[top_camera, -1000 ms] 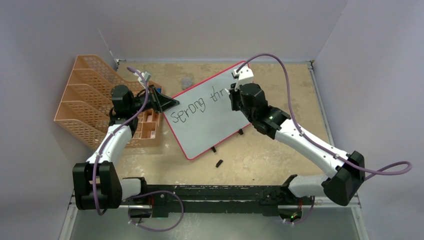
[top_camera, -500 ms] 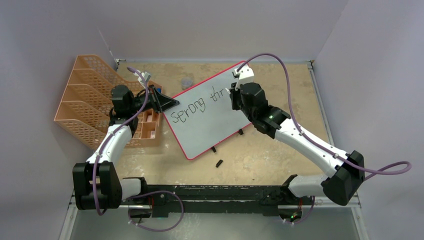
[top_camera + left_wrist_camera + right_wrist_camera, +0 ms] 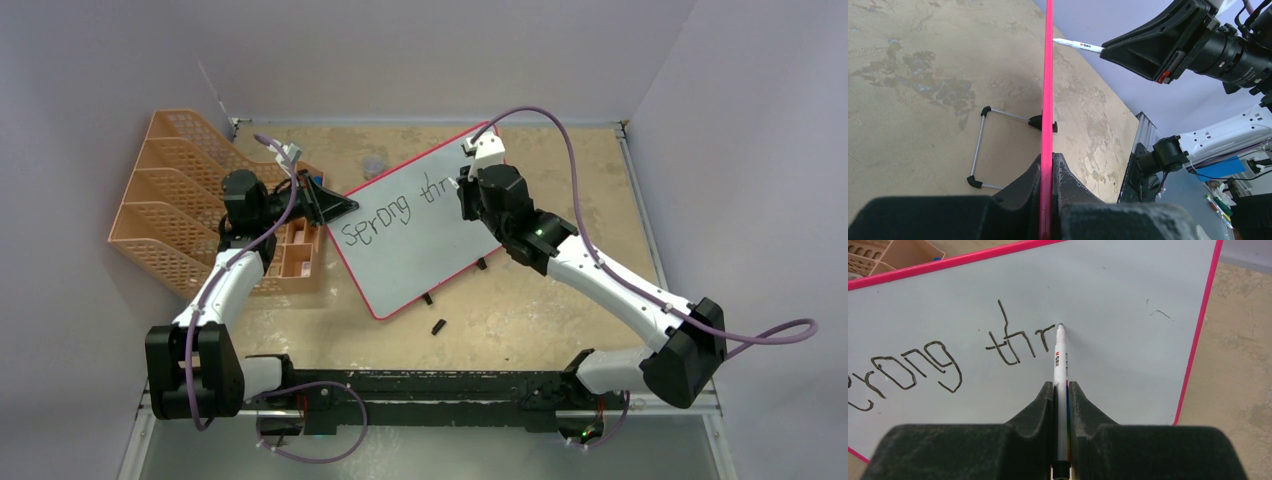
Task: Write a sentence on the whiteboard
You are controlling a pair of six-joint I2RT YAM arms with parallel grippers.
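On the whiteboard point(image 3: 420, 255), lying aslant mid-bench point(image 3: 500, 320), the sentence point(image 3: 1008, 342) reads "Sprong thr". The right hand point(image 3: 1061, 387) grips a marker point(image 3: 1060, 357), its tip touching the board just after the "r". The left hand point(image 3: 1047, 165) is clamped on the board's pink edge. An orange rack point(image 3: 170, 200) stands left of the board.

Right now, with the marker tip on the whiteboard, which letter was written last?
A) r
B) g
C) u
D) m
A: in the right wrist view the marker tip sits at the end of the "r", the sentence reads "thr" there, and the whiteboard is bare past it.
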